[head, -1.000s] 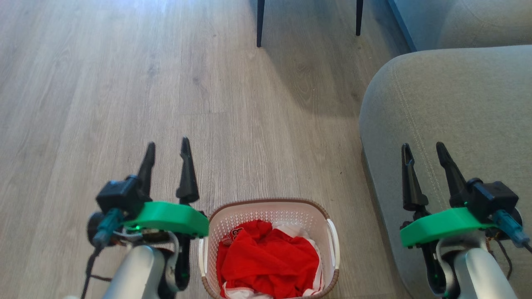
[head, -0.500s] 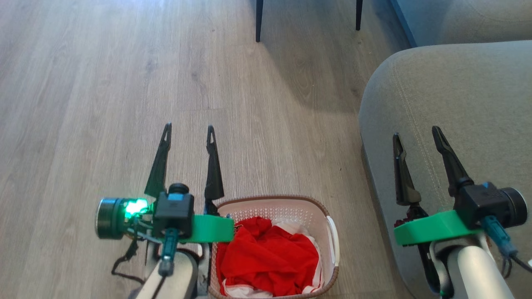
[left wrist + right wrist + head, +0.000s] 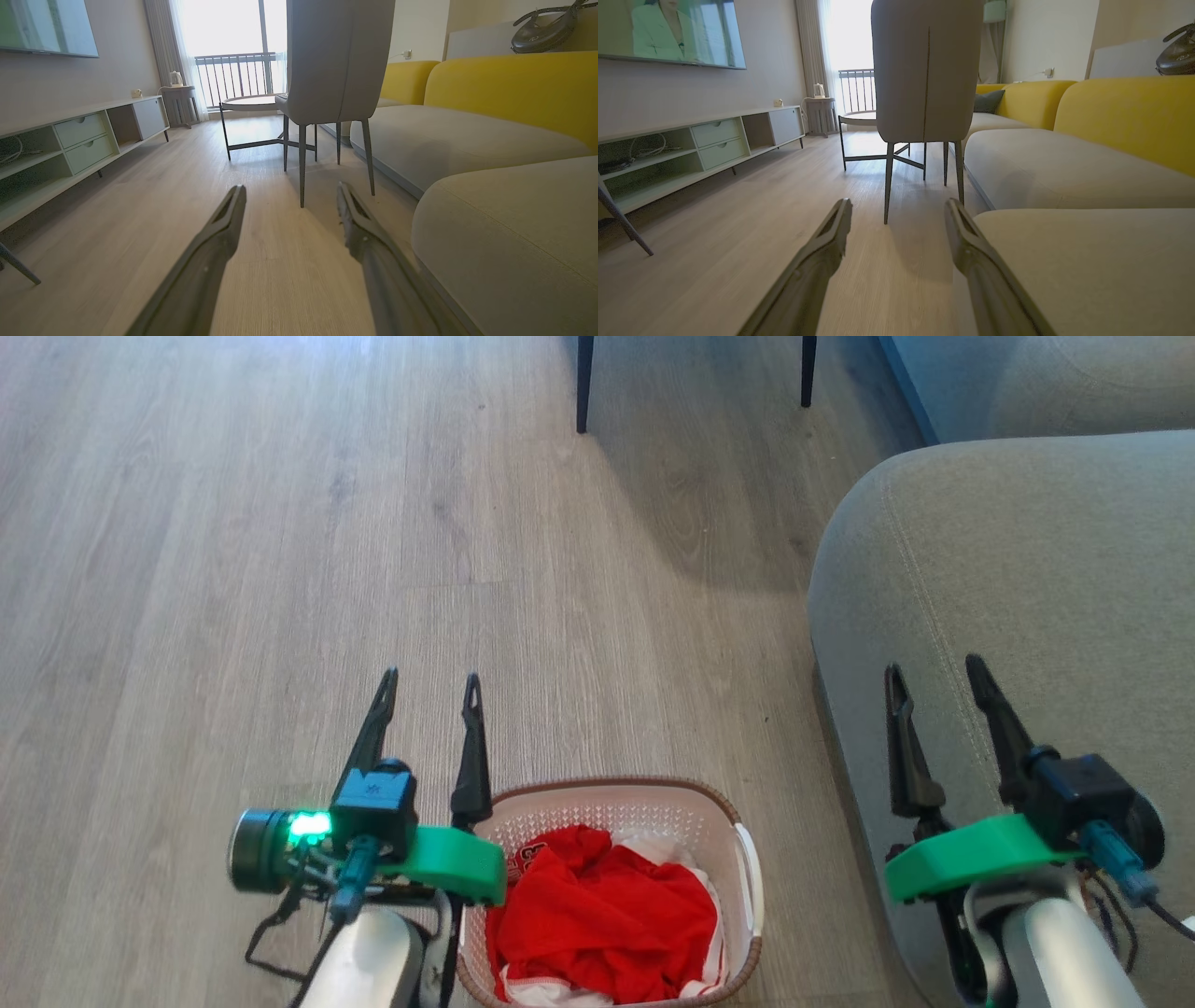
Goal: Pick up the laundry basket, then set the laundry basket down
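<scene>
Silver forearms [image 3: 364, 963], green wrist brackets [image 3: 457, 863], blk cams [image 3: 373, 800], teal cables [image 3: 353, 889], long blk fingers [image 3: 471, 761].

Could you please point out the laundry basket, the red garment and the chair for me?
laundry basket [image 3: 635, 808]: head view, far perforated pink wall.
red garment [image 3: 607, 919]: head view, middle of the cloth.
chair [image 3: 334, 56]: left wrist view, grey backrest.

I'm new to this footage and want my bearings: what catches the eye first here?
The bright red clothes heaped in the pink laundry basket, on the wood floor at the head view's bottom centre. Flanking it, the open left tool rises by the basket's left rim, and the open right tool shows against the grey sofa.
</scene>
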`<state>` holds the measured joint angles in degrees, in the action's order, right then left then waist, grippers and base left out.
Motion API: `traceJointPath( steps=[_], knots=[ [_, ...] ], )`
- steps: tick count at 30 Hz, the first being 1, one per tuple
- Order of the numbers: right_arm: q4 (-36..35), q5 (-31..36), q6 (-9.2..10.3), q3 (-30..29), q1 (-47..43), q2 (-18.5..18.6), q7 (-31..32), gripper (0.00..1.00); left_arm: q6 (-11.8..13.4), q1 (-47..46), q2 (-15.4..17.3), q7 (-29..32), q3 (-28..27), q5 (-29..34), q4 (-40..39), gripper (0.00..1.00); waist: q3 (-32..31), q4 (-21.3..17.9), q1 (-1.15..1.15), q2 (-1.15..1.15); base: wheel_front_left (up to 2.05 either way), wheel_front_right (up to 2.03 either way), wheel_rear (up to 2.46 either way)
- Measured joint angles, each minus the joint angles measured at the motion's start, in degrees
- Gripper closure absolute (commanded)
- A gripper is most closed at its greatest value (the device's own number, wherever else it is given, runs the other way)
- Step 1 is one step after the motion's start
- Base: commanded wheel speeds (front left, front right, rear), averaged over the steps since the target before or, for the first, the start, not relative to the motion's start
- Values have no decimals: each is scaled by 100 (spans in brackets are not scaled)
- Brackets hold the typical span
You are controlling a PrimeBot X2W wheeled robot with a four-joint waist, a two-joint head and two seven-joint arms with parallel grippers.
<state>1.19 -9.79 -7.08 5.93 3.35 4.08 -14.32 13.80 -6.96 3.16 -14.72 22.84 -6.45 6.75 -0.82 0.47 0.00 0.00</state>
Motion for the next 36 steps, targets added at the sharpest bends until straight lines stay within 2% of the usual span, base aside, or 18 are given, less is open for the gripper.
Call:
traceJointPath(
  steps=[4, 12, 36],
  knots=[
    [364, -354, 0, 45, -29, -4, 1, 0, -176, 21, -5, 0, -165, -335, 171, 0, -20, -9, 0, 0, 0, 0, 0],
    [784, -335, 0, 86, -25, -1, 1, 0, -369, 71, -14, 0, -156, -622, 454, 0, -17, -18, 0, 0, 0, 0, 0],
    [911, -232, 0, 203, -15, 1, 1, 0, -370, 127, -15, 0, -278, -784, 578, 0, -30, -26, 0, 0, 0, 0, 0]
  ],
)
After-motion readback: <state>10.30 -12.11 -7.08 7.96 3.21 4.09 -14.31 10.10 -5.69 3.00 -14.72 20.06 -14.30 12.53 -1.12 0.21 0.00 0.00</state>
